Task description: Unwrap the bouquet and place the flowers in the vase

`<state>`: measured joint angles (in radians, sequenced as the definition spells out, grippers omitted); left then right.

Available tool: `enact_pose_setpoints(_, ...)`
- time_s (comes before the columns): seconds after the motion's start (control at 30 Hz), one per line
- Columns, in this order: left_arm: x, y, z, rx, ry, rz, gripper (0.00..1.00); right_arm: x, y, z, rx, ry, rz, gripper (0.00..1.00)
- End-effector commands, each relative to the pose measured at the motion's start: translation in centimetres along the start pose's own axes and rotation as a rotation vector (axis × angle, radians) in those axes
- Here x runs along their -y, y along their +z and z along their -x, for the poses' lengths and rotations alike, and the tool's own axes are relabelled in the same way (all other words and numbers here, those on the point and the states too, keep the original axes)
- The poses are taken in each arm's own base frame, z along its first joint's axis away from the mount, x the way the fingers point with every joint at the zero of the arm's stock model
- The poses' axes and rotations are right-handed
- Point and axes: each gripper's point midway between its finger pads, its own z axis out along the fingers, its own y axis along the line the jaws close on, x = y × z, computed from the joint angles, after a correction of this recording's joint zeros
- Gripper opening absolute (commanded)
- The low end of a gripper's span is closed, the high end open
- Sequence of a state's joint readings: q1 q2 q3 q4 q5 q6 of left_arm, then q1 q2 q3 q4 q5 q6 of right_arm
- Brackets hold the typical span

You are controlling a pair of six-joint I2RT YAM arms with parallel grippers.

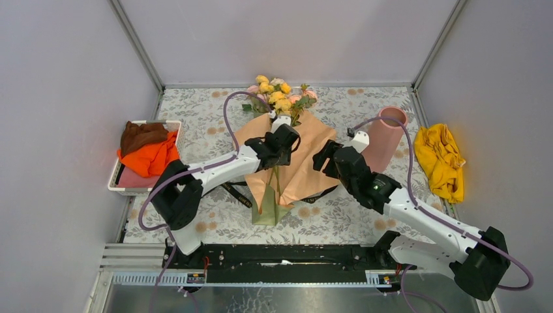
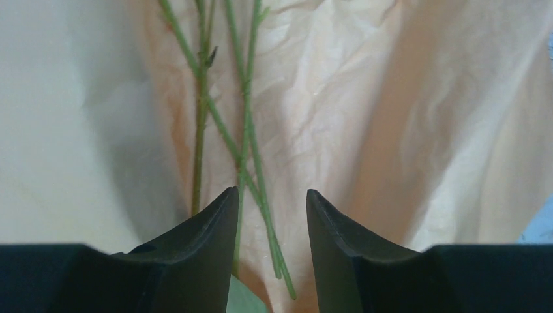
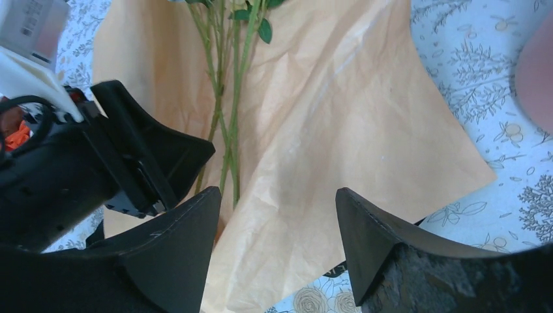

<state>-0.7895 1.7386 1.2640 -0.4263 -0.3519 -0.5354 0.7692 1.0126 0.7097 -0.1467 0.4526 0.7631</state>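
While crinkled peach paper [image 3: 339, 150] spreads under thin stems [image 2: 201, 111], left tool [image 2: 270, 190], right tool [image 3: 275, 190] released.

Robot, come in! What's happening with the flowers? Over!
Both open: left gripper over the stems, right gripper empty over the paper. The flowers lie on the unwrapped paper, not yet in the vase. The right arm sits between them and the vase.

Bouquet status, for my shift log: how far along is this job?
Done: the wrapping paper lies spread open, stems bare. In hand: the left gripper, open, straddles the stems; the right gripper hovers open. Left: moving the flowers into the vase.
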Motion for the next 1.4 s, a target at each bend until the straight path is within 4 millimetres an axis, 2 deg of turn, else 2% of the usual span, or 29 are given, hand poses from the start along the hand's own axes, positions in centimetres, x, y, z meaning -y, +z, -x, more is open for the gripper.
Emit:
enact_pose_setpoints(0.0,-3.6,-0.6,0.5,0.029,-0.060,0.157,0.49,-1.4,-1.3,3.6,0.071,-0.042,0.017,0.73)
enact_pose_setpoints(0.2,-7.9,-2.7,-1.8,0.007,-0.150,0.217,0.51,-2.9,-1.2,4.8,0.044,-0.127,0.013,0.73)
enact_pose_setpoints(0.33,-11.1,-2.9,-3.4,-0.021,-0.223,0.251,0.51,-4.9,0.0,4.3,-0.022,-0.174,0.047,0.73)
enact_pose_setpoints(0.43,-12.4,-2.7,-4.3,-0.032,-0.283,0.252,0.51,-6.5,1.3,3.6,-0.084,-0.209,0.067,0.74)
enact_pose_setpoints(0.67,-13.9,-0.8,-6.8,-0.083,-0.402,0.214,0.51,-10.5,5.0,-0.1,-0.286,-0.289,0.151,0.71)
enact_pose_setpoints(0.83,-14.1,0.1,-7.8,-0.099,-0.443,0.174,0.49,-11.2,7.7,-4.0,-0.438,-0.336,0.174,0.69)
enact_pose_setpoints(0.93,-14.4,0.4,-7.9,-0.099,-0.448,0.175,0.49,-10.8,8.8,-6.5,-0.522,-0.368,0.163,0.68)
enact_pose_setpoints(1.07,-14.6,0.9,-7.9,-0.103,-0.454,0.149,0.49,-9.1,9.2,-9.1,-0.598,-0.412,0.116,0.68)
enact_pose_setpoints(1.2,-15.0,1.0,-7.4,-0.093,-0.462,0.125,0.48,-6.1,8.5,-11.9,-0.694,-0.443,0.066,0.69)
enact_pose_setpoints(1.37,-14.8,1.2,-6.9,-0.092,-0.475,0.098,0.48,-1.4,5.7,-12.9,-0.703,-0.454,-0.025,0.69)
